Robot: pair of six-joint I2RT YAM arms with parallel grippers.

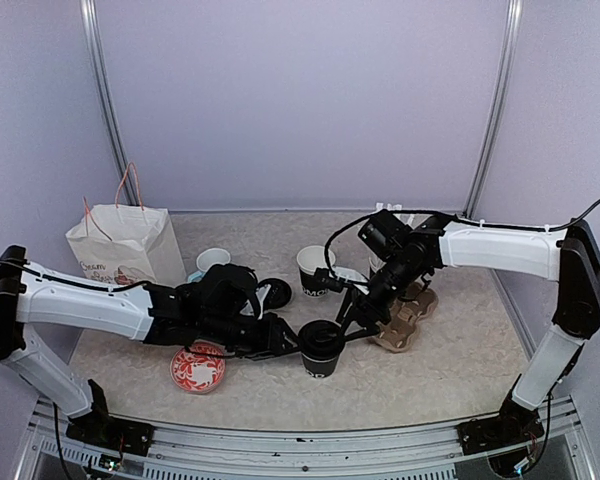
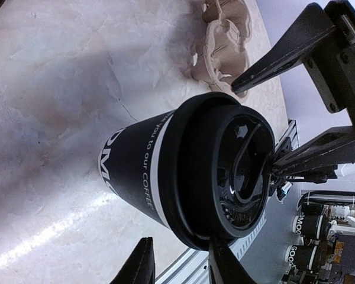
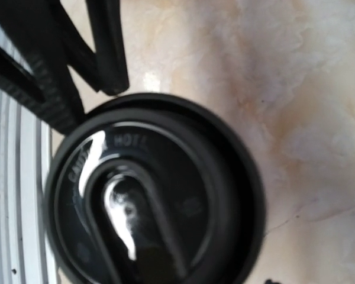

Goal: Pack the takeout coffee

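The takeout coffee (image 1: 322,350) stands upright near the table's front middle: a black cup (image 2: 133,171) with white lettering and its black lid (image 2: 236,171) on. My left gripper (image 1: 288,340) is at its left side, open by a narrow gap; in the left wrist view one fingertip (image 2: 216,248) meets the lid's rim and nothing sits between the fingers. My right gripper (image 1: 352,318) hangs open at the lid's right side, its fingers (image 2: 272,56) spread by the rim. The lid (image 3: 154,195) fills the right wrist view, where that gripper's own fingers show at the top left.
A white paper bag (image 1: 125,245) stands at the back left. A brown cardboard cup carrier (image 1: 405,315) lies just right of the cup. An open black cup (image 1: 315,268), a white cup (image 1: 212,260), a loose black lid (image 1: 276,292) and a red patterned disc (image 1: 197,368) sit nearby.
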